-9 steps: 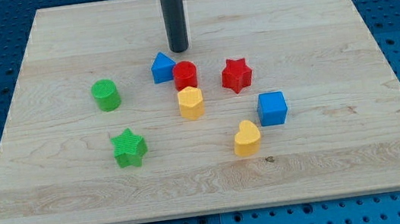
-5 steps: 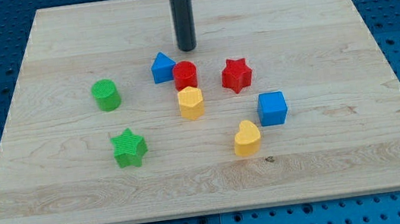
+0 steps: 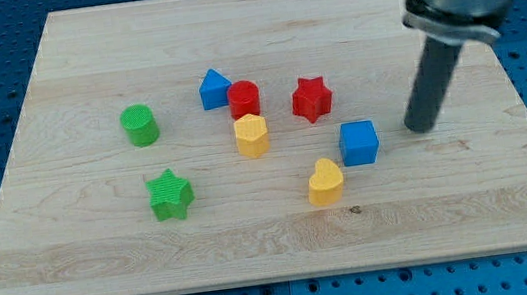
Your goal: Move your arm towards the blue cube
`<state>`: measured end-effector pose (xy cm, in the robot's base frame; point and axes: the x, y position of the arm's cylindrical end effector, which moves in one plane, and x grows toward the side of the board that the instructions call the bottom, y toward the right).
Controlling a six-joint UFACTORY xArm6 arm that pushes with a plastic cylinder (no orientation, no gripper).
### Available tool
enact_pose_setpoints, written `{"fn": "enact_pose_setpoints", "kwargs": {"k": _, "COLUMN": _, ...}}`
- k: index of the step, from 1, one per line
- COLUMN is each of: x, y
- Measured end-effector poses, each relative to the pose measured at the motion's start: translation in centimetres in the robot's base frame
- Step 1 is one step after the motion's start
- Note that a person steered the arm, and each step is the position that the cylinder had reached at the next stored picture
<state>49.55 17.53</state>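
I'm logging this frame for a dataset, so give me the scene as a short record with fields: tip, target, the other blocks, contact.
tip: my tip rests on the board, to the view's right of the blue cube
target: blue cube, beside the yellow heart
contact: none visible; a gap separates tip and cube
centre cluster: blue triangular block, red cylinder, yellow block
others: red star, green cylinder, green star

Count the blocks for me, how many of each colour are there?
Blue: 2, the blue cube and blue pointed block
Red: 2, the red cylinder and red star
Yellow: 2, the yellow hexagonal block and yellow heart
Green: 2, the green cylinder and green star
Total: 8
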Motion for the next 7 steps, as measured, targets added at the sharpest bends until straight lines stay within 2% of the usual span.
{"fn": "enact_pose_setpoints", "kwargs": {"k": 1, "x": 5.1, "y": 0.8}}
{"fn": "enact_pose_setpoints", "kwargs": {"k": 2, "x": 7.7, "y": 0.8}}
{"fn": "enact_pose_setpoints", "kwargs": {"k": 4, "x": 5.0, "y": -1.8}}
{"fn": "enact_pose_setpoints", "kwargs": {"k": 6, "x": 1.0, "y": -1.9}}
{"fn": "enact_pose_setpoints", "kwargs": {"k": 7, "x": 0.3, "y": -2.1}}
